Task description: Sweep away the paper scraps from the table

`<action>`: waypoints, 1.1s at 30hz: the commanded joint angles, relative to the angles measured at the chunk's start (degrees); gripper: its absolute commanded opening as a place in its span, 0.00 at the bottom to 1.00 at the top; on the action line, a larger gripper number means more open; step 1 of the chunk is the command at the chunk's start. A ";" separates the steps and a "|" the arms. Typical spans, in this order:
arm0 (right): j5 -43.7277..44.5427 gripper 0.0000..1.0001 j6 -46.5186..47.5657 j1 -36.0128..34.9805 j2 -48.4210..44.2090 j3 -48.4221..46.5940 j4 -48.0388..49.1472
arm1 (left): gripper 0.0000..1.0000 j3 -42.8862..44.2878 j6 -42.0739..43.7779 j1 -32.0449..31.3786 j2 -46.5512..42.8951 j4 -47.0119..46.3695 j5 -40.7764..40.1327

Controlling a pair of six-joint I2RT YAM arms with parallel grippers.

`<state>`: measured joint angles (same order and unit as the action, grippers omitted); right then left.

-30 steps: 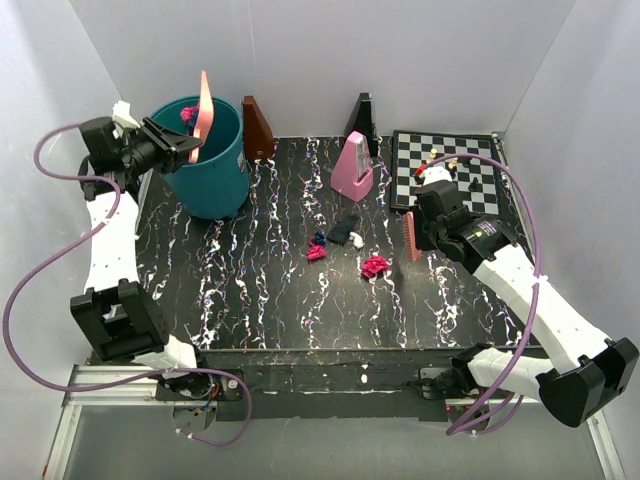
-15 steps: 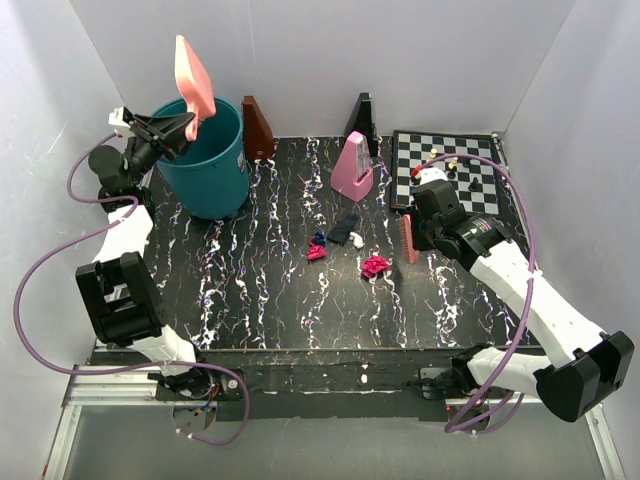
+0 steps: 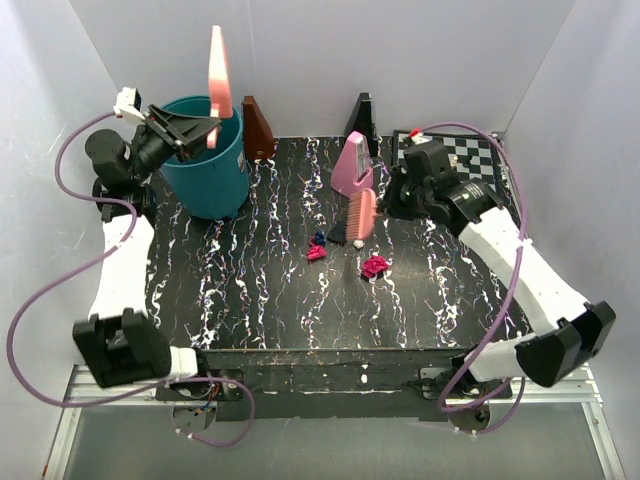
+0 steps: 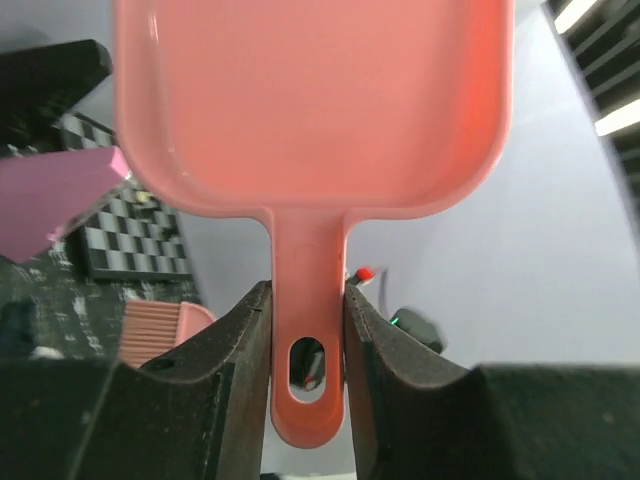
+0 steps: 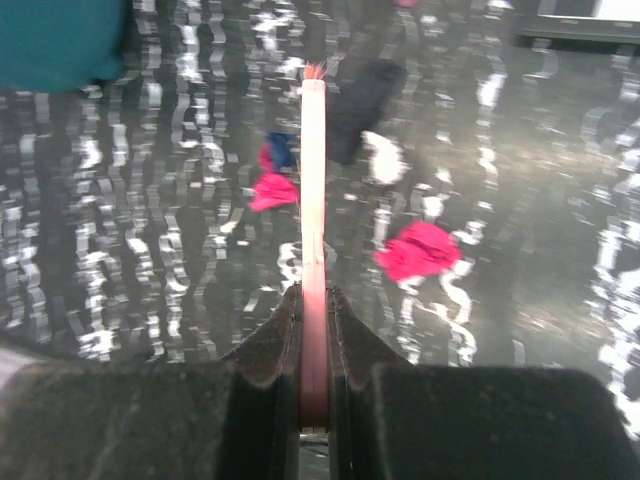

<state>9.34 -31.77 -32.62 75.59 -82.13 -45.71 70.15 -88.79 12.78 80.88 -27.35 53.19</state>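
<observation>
Several paper scraps lie mid-table (image 3: 240, 290): a magenta wad (image 3: 375, 265) (image 5: 418, 250), a smaller magenta one (image 3: 316, 252) (image 5: 272, 190), a dark blue one (image 3: 318, 238), a black one (image 3: 345, 228) and a white bit (image 3: 358, 240). My right gripper (image 3: 385, 205) (image 5: 314, 300) is shut on a pink brush (image 3: 360, 215) (image 5: 314, 200), held edge-on just behind the scraps. My left gripper (image 3: 205, 128) (image 4: 307, 330) is shut on the handle of the pink dustpan (image 3: 215, 70) (image 4: 310, 110). The pan stands upright above the teal bin (image 3: 205, 165).
A pink wedge (image 3: 353, 165), a brown wedge (image 3: 257, 128) and a black wedge (image 3: 362, 118) stand along the back. A chessboard (image 3: 470, 160) with small pieces lies at the back right, behind my right arm. White walls enclose the table.
My right arm swung the brush left and back, from right of the scraps to just behind them. My left arm shifted, keeping the dustpan upright over the bin.
</observation>
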 commanded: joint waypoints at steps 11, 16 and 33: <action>-22.09 0.01 -7.60 -4.38 31.17 -26.92 0.90 | 0.00 -4.31 54.69 -11.19 -32.62 49.06 -23.92; -17.35 0.01 -10.06 -4.12 36.99 -29.23 -0.87 | 0.00 -6.95 56.71 -11.90 -34.91 51.52 -24.54; -0.55 0.01 -10.95 2.47 19.79 -9.47 -10.72 | 0.00 -10.12 61.02 -18.74 -32.11 51.70 -22.07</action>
<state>4.08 -44.86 -30.39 103.37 -95.22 -54.81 59.92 -30.83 -3.36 48.07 24.43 30.13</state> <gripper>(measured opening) 0.135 0.286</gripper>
